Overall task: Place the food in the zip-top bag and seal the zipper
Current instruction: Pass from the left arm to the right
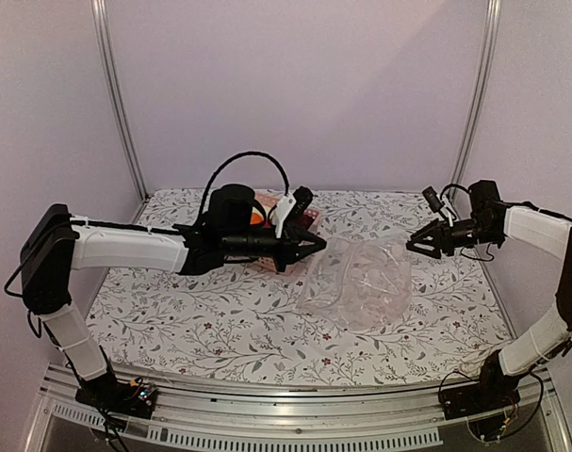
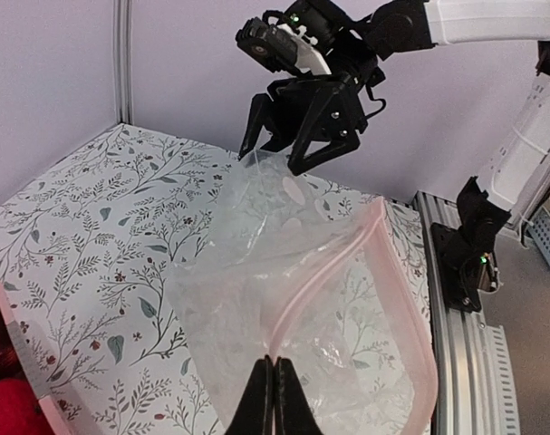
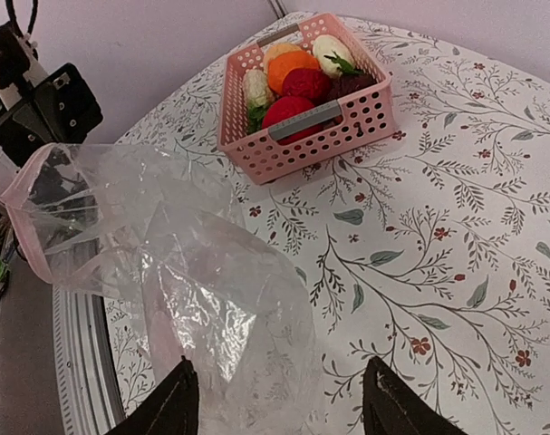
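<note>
The clear zip-top bag [image 1: 356, 281] hangs crumpled above mid-table, its mouth edged by a pink zipper [image 2: 410, 299]. My left gripper [image 2: 275, 364] is shut on the zipper rim at the near side of the mouth [image 1: 316, 247]. My right gripper [image 1: 419, 243] is open at the bag's far end, its fingers [image 3: 177, 403] straddling the plastic [image 3: 202, 281]. The food sits in the pink basket [image 3: 347, 122]: red round pieces [image 3: 288, 111], an orange [image 3: 293, 63], a white radish [image 3: 329, 45] and a beige piece [image 3: 256, 86].
The basket [image 1: 309, 218] stands at the back behind my left arm, mostly hidden in the top view; its rim [image 2: 12, 337] and a red piece [image 2: 7, 408] show at the left wrist view's lower left. Walls enclose the floral table [image 1: 220, 320].
</note>
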Controlling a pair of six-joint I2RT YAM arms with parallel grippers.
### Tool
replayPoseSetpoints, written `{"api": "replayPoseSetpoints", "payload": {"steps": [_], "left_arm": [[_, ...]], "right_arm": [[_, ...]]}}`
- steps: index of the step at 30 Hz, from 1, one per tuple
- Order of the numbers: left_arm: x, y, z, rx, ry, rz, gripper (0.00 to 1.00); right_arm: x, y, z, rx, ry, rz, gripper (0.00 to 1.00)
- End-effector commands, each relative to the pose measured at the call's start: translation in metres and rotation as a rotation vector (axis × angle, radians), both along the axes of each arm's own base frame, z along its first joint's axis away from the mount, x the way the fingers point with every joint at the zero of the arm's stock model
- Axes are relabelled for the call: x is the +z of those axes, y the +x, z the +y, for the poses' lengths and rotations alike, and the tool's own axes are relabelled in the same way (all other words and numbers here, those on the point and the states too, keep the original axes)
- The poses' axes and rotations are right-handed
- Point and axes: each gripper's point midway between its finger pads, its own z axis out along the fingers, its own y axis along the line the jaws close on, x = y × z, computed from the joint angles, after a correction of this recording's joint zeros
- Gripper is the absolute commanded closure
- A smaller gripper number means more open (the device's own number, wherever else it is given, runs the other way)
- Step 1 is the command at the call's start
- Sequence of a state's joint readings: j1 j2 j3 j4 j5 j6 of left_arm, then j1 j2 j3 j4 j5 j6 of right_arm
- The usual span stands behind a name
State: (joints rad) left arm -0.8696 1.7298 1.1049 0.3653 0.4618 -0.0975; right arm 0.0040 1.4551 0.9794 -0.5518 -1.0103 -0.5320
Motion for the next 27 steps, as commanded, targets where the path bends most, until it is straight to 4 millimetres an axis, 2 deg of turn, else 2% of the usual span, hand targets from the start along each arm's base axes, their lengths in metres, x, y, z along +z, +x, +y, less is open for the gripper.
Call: {"api": "replayPoseSetpoints", "payload": {"steps": [1,4,5,6,10,13,16,18,21,22,24,27], "left_arm": [[-0.007,0.003,0.000,0.007,0.002,-0.007,1.00],[-0.008,0.002,-0.001,0.012,0.003,0.000,1.00],[-0.008,0.003,0.000,0.017,0.003,0.003,1.00],[-0.009,0.004,0.000,0.023,0.003,0.006,1.00],[-0.011,0.010,0.005,0.079,0.009,0.017,1.00],[-0.017,0.017,0.010,0.134,0.027,0.022,1.00],[-0.022,0.026,0.013,0.190,0.029,0.042,1.00],[-0.023,0.029,0.010,0.200,0.020,0.065,1.00],[-0.027,0.036,0.002,0.228,0.007,0.113,1.00],[-0.028,0.039,0.001,0.245,-0.003,0.129,1.00],[-0.028,0.049,0.000,0.313,-0.038,0.156,1.00],[-0.023,0.065,0.003,0.434,-0.117,0.221,1.00]], "right_arm": [[0.014,0.029,0.012,-0.012,0.069,0.009,0.55],[0.011,0.034,0.015,0.000,0.106,0.067,0.87],[0.011,0.035,0.016,0.004,0.112,0.078,0.96],[0.010,0.035,0.016,0.003,0.113,0.087,1.00],[0.012,0.044,0.005,-0.052,0.088,0.082,1.00],[0.018,0.066,-0.033,-0.196,0.104,0.109,1.00],[0.018,0.082,-0.060,-0.324,0.092,0.141,1.00],[0.013,0.091,-0.070,-0.397,0.051,0.153,1.00],[0.011,0.094,-0.072,-0.436,0.067,0.196,1.00],[0.013,0.094,-0.072,-0.437,0.073,0.201,0.95],[0.017,0.096,-0.074,-0.457,0.066,0.205,0.76],[0.040,0.089,-0.077,-0.473,0.037,0.145,0.65]]}}
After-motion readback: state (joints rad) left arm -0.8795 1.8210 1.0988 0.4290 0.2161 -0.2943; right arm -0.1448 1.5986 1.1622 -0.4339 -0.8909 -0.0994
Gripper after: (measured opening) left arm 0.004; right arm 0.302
